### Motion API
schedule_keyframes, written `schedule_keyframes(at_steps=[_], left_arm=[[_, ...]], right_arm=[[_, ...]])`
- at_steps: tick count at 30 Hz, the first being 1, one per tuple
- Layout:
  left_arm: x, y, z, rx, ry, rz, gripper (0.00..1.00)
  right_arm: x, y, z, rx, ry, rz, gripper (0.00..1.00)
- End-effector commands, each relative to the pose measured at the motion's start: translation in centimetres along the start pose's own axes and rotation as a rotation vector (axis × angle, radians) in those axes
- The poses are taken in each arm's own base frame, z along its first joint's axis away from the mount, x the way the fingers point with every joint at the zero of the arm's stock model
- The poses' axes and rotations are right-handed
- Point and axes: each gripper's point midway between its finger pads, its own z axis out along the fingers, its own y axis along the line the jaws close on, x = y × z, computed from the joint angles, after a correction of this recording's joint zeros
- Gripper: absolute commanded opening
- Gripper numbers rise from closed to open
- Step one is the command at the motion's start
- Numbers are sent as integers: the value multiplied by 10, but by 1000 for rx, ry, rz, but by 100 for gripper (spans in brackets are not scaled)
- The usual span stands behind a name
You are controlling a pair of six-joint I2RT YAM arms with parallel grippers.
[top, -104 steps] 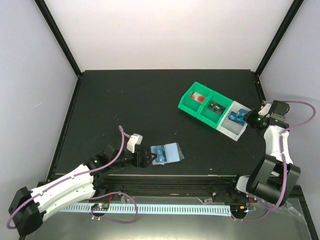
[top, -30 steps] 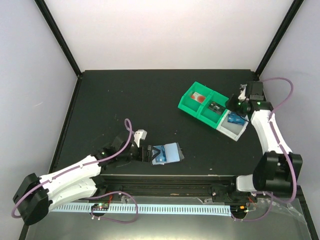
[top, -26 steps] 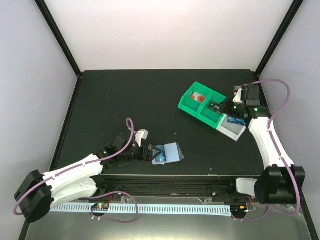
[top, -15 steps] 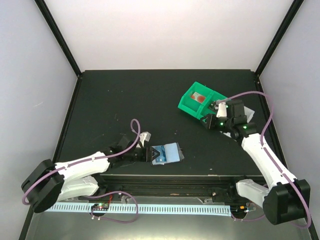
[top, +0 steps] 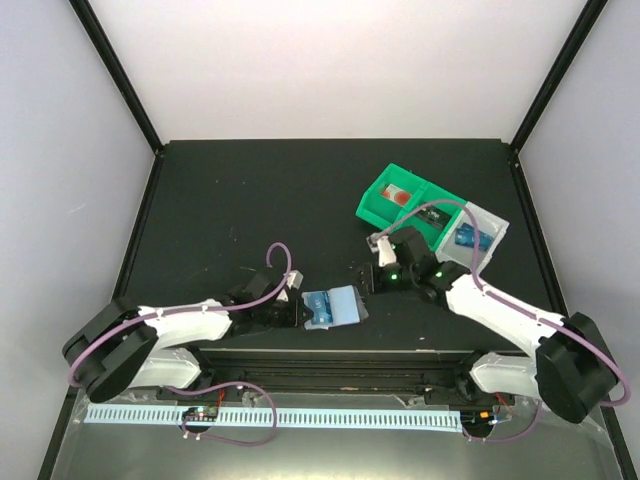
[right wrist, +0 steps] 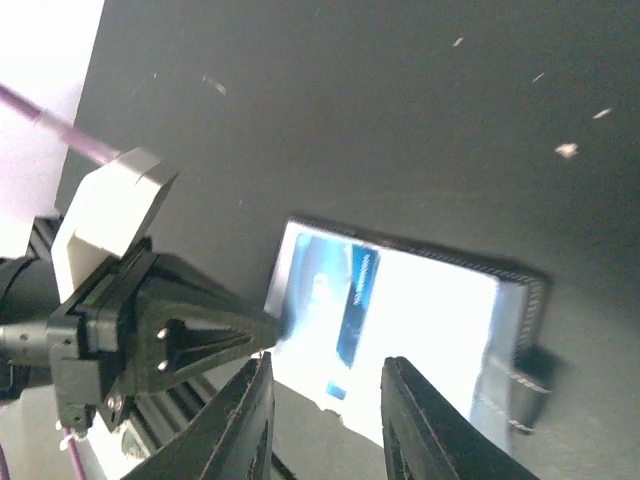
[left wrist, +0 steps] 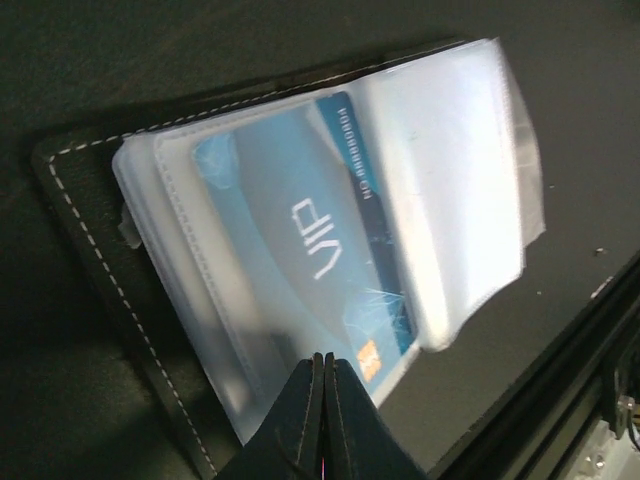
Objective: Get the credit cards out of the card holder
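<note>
Card holder [top: 335, 305] lies open and flat near the front edge of the dark surface [top: 250, 200], between my two arms. From the top view I see one credit card [top: 318, 305] in its left panel. The left fingers [top: 296, 312] touch the holder's left edge; the right fingers [top: 371, 278] hover just beside its right end, apart from it. Well behind, a green-and-grey tray [top: 378, 196] holds a red-and-white item [top: 400, 196], a dark green item [top: 432, 213] and another blue card [top: 468, 238] in the grey end compartment.

On the left wrist camera, the blue card [left wrist: 300, 250], marked VIP, sits inside the translucent sleeve [left wrist: 450, 170], over a dark stitched backing [left wrist: 90, 230]. My left fingers [left wrist: 322, 400] are pressed together, tips at the sleeve's near edge; whether they pinch the card or the sleeve, I cannot tell.

On the right wrist camera, the right fingers [right wrist: 262, 385] stand spread with nothing between them, above the holder [right wrist: 430, 340]. The left fingers [right wrist: 220, 335] meet its blue-card end [right wrist: 330, 290].
</note>
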Motion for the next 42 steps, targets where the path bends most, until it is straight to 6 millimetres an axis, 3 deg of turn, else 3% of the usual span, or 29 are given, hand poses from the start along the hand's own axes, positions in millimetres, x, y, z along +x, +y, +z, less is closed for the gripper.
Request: schedule_keyframes(at_steps=[1, 6, 17, 29, 36, 42], left_arm=[[3, 14, 8, -43, 8, -16, 2], [5, 16, 10, -34, 3, -49, 2], [8, 27, 7, -78, -2, -36, 1], [8, 27, 7, -75, -5, -25, 2], [8, 28, 5, -87, -1, -16, 2], [1, 25, -4, -94, -39, 5, 3]], right_arm=[[4, 25, 17, -77, -23, -3, 32], [22, 38, 46, -67, 42, -35, 29], [51, 18, 92, -34, 154, -19, 27], [57, -1, 108, 21, 172, -39, 26], [56, -13, 102, 84, 150, -43, 30], [54, -12, 98, 83, 138, -45, 30]])
